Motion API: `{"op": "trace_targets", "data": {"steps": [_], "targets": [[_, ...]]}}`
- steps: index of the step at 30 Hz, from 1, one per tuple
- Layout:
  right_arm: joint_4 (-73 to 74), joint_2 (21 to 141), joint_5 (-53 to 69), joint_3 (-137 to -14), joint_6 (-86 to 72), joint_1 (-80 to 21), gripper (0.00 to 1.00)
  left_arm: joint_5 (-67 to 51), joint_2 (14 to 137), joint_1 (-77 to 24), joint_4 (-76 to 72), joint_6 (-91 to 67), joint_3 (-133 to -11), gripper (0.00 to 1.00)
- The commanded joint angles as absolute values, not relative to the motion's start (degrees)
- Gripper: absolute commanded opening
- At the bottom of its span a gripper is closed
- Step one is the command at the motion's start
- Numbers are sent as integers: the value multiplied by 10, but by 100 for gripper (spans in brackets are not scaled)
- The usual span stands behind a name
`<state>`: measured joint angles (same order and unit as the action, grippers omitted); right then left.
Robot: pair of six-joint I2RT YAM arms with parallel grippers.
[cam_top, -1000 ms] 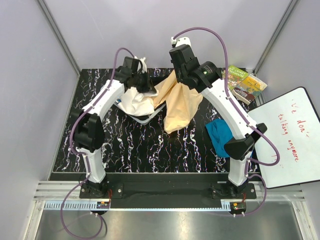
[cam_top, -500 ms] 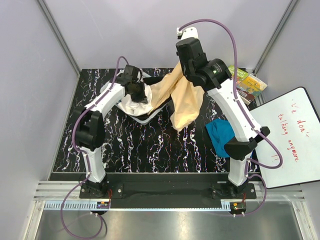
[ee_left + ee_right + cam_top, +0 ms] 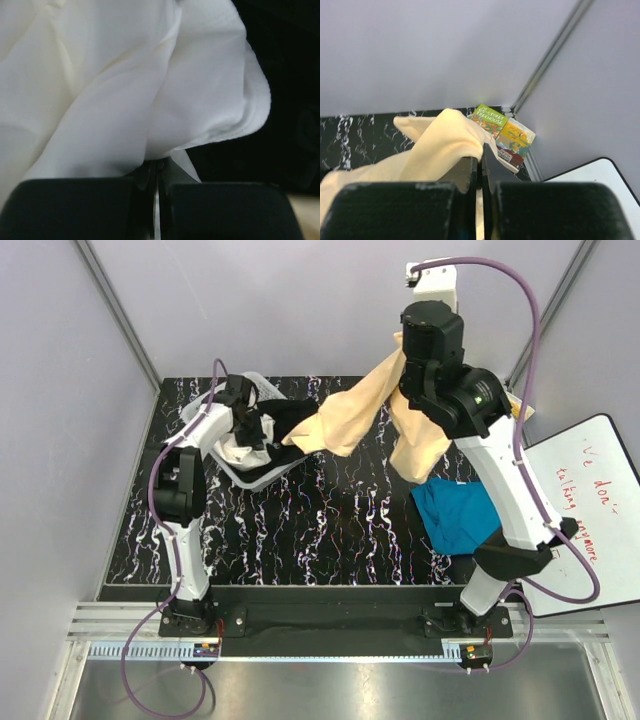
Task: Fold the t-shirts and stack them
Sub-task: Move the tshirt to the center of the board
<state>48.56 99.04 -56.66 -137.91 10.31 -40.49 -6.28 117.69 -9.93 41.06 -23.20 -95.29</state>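
While right jaws pinch the peach t-shirt aloft, we trace it down-left toward left jaws, apparently nipping white cloth.

From above, the right arm covers the right edge of the teal shirt, and the whiteboard runs off the frame. Where the left gripper meets the white cloth, all is blurred. The cloth spills past the top and left edges, and the dark patch beside it is unreadable. The peach shirt overlaps the near edge of the books and is itself cut off at left.
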Motion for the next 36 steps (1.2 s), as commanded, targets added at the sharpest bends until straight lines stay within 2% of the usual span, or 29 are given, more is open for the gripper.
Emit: {"op": "trace_targets", "data": {"steps": [1, 8, 12, 18, 25, 30, 36], "targets": [[335, 926, -652, -1326, 149, -394, 0, 35, 1215, -50, 456, -207, -973, 0], [278, 889, -658, -1212, 149, -389, 0, 98, 1222, 40, 506, -212, -1017, 0], [277, 885, -650, -1173, 127, -389, 0, 89, 1218, 106, 520, -221, -1046, 0], [279, 883, -623, -1103, 89, -390, 0, 15, 1225, 119, 523, -185, -1116, 0], [323, 897, -566, -1038, 4, -390, 0, -92, 1134, 76, 483, -169, -1118, 0], [360, 924, -519, -996, -57, -389, 0, -79, 1046, -18, 405, -168, -1043, 0], [394, 971, -435, -962, -130, -386, 0, -84, 1063, -96, 393, -164, -1007, 0]]}}
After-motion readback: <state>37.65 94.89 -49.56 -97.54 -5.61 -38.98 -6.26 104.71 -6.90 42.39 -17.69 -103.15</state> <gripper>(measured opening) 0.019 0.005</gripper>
